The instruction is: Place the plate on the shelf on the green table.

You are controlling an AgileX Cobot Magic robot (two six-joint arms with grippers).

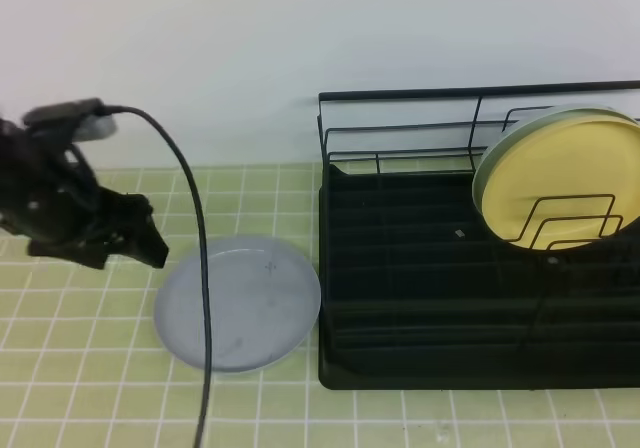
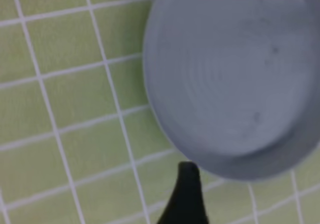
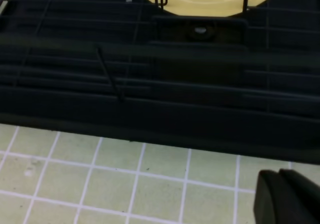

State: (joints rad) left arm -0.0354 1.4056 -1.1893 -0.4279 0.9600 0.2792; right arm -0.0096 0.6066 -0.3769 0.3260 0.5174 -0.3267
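Observation:
The pale grey-blue plate (image 1: 238, 303) lies flat on the green table (image 1: 90, 368), just left of the shelf (image 1: 420, 298). My left gripper (image 1: 153, 234) hovers at the plate's left rim, open, with nothing between its fingers. In the left wrist view the plate (image 2: 230, 79) fills the upper right, and one dark fingertip (image 2: 186, 191) shows just below its rim. The right gripper (image 3: 282, 196) is shut and empty, low over the tiles in front of the shelf's black tray base (image 3: 160, 99). It is out of the exterior view.
A yellow plate (image 1: 555, 173) stands upright between the wire dividers at the shelf's right end. The left arm's black cable (image 1: 203, 268) hangs across the grey-blue plate. A white wall rises behind the table.

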